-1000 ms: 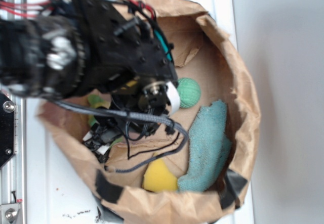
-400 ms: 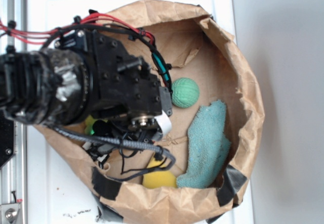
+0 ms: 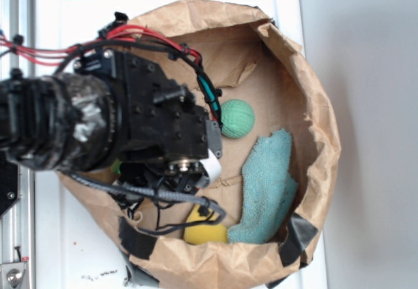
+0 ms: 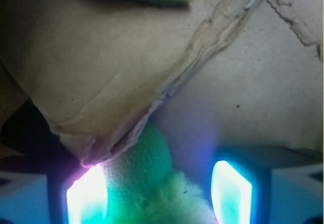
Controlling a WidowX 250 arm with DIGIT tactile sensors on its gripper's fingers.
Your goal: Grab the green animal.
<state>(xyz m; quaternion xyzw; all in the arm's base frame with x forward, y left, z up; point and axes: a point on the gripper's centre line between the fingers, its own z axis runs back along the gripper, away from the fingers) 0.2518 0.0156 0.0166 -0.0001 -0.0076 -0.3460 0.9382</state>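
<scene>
We find no readable text, label, brand, number or sign anywhere in either view, on any object or surface that we see.

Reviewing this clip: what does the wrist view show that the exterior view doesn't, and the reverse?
Only the wrist view shows the fuzzy lime-and-green plush animal lying between the glowing fingers, against one and apart from the other, so the gripper is open. Only the exterior view shows the round textured teal-green ball, the teal terry cloth and the crumpled brown paper bag's rim; there the arm hides nearly all of the animal. Both show the yellow sponge wedge and the bag's creased floor.
</scene>
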